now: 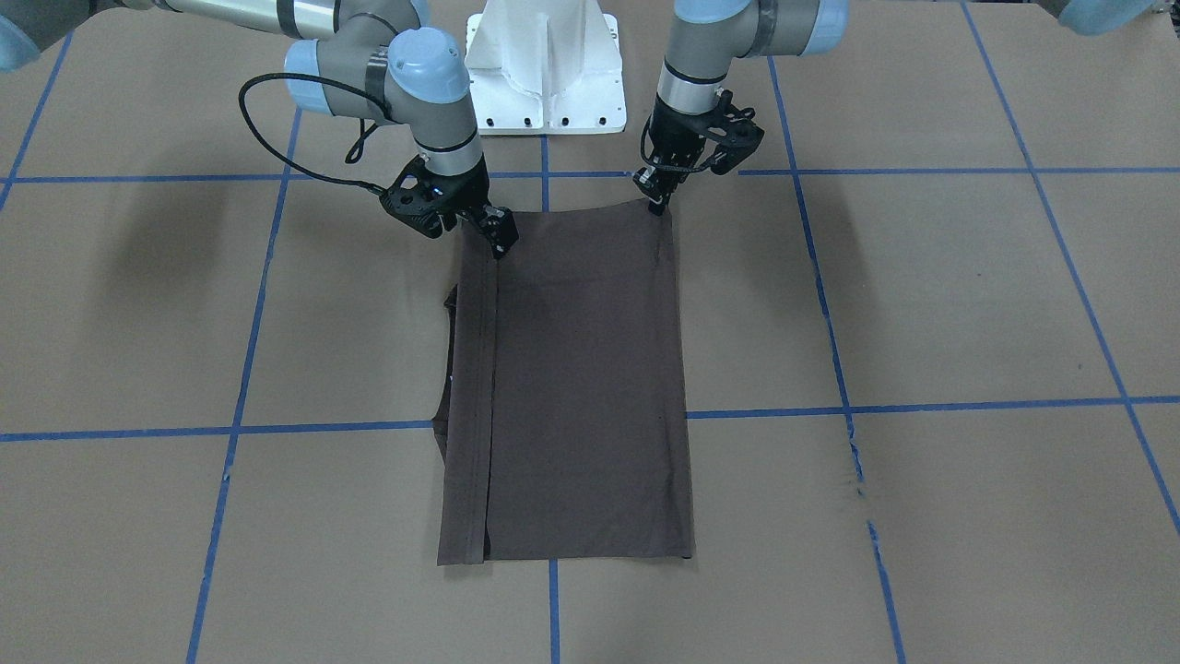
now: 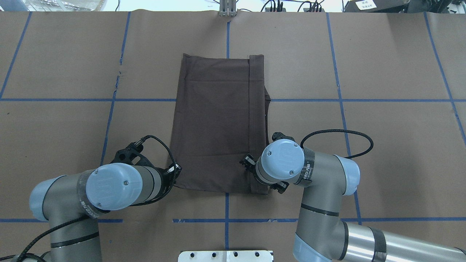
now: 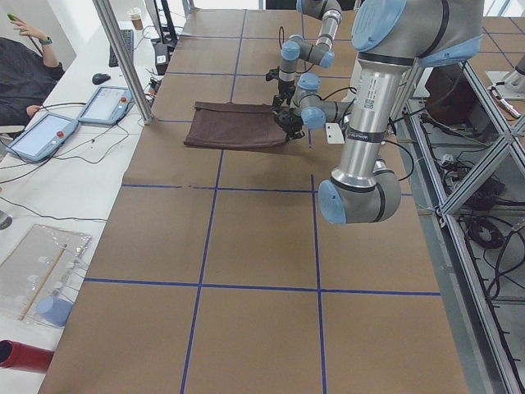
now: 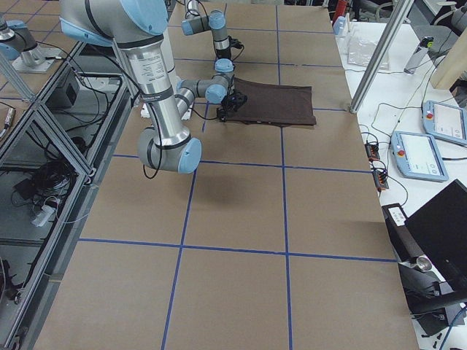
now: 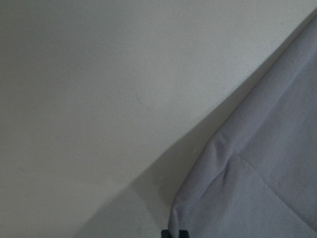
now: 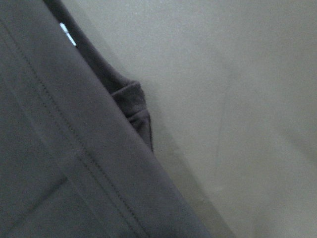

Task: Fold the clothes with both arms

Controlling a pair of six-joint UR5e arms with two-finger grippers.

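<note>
Left pincer (image 1: 656,205), just out from the white pedestal base (image 1: 546,74), is clamped on a corner of the dark brown T-shirt (image 1: 581,387). The shirt lies folded narrow on the worktop (image 1: 968,304), straight ahead of the base. Right pincer (image 1: 499,242) sits on the other base-side corner; it is open, not gripping yet. A one-sided hold would likely skew the fold when lifted.

Front: opposite side, steeply down.
Overhead: from behind, down; both share dark brown folded T-shirt (image 2: 218,123).
Wrists: close on its edges.
</note>
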